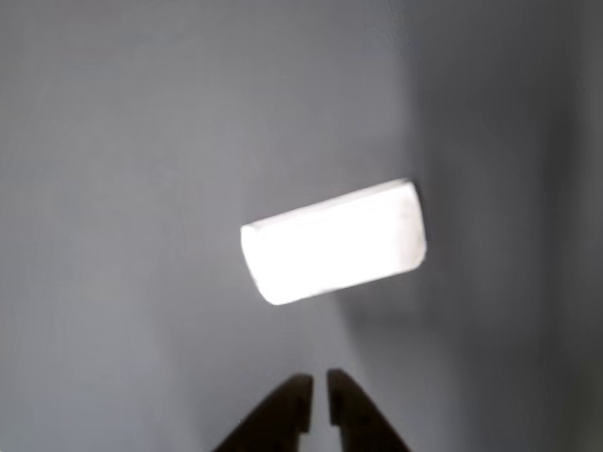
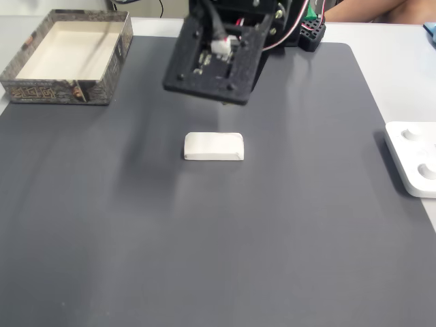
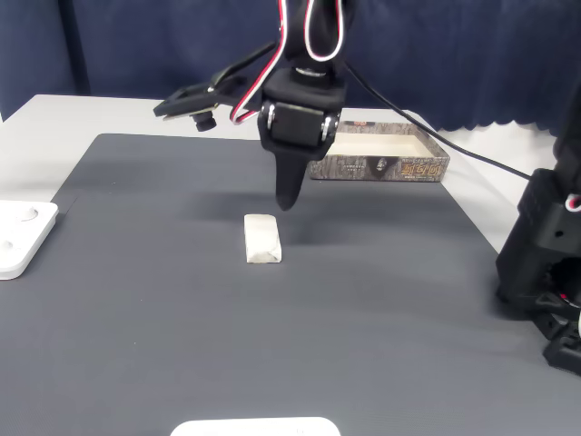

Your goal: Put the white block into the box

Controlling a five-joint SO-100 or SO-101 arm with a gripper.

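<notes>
The block [image 3: 262, 240] is being shown lying flat on the dark surface [image 2: 272, 225], well apart from the box [image 2: 67, 56] at the far corner. The end effector [image 3: 287, 202] is being held just above and beside the block, nearly closed, with only a thin gap visible [image 1: 319, 407], and nothing is being gripped.

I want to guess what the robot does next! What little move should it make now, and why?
Probably open the gripper and lower it over the small white rectangular block. The block lies flat on the dark grey mat, untouched. The dark fingertips hang just above and beside it, nearly closed in the other view, too narrow to straddle it. The cream-lined box with dark patterned sides waits farther back.
</notes>
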